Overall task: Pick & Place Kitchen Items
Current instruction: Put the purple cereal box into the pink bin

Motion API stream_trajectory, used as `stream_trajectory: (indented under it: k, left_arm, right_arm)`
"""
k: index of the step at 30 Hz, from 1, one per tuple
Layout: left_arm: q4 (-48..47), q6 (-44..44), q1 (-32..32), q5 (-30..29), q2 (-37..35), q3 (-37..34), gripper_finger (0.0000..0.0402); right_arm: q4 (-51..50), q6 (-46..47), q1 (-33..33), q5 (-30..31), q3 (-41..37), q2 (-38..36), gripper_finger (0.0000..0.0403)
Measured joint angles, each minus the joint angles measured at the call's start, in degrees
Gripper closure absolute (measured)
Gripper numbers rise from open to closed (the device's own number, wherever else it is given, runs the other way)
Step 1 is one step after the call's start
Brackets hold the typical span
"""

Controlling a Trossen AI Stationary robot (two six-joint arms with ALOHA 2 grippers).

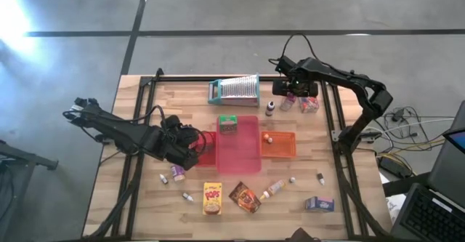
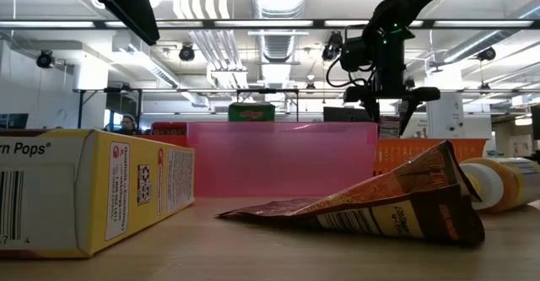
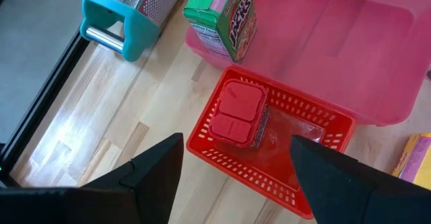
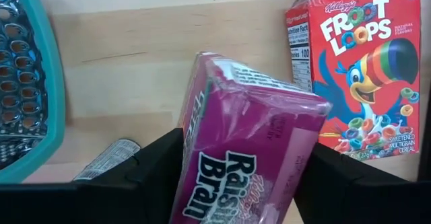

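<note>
My right gripper (image 4: 247, 141) hangs over the table's far right part, pointing down, part open around a pink Raisin Bran box (image 4: 249, 143). Beside it a red Froot Loops box (image 4: 357, 69) lies flat on the wood. My left gripper (image 3: 237, 142) stands open above a red basket (image 3: 296, 126) that holds a red packet (image 3: 236, 113), and it touches nothing. A green Apple Jacks box (image 3: 222, 15) stands in the pink tray (image 3: 350, 56). In the high view the right gripper (image 1: 294, 95) is at the far right and the left gripper (image 1: 195, 146) at the middle left. My right gripper has the pink box between its two fingers, one to each side (image 4: 190, 126), with the printed face toward the wrist camera. The fingers come from above, pointing down. The box sits tilted in the gap. Its lower end is hidden, so I cannot tell whether it is lifted.
The ribbed metal piece with its teal frame (image 1: 235, 89) lies at the far middle, close to the right gripper. An orange tray (image 1: 278, 144) adjoins the pink tray. Near the front edge lie a yellow Corn Pops box (image 1: 212, 198), a brown packet (image 1: 245, 197), a blue-purple box (image 1: 318, 204) and small bottles.
</note>
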Motion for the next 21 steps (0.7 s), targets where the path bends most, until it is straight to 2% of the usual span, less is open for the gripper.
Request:
stream_trajectory:
  k: [15,21]
  left_arm:
    - [-0.02,0.00,0.00,0.00,0.00,0.00,0.0125]
    - [0.00,-0.01,0.00,0.00,0.00,0.00,0.0125]
  right_arm:
    - [0.80,-4.60,0.00,0.04,0.00,0.00,0.0265]
    - [0.83,-6.47,0.00,0.04,0.00,0.00,0.0287]
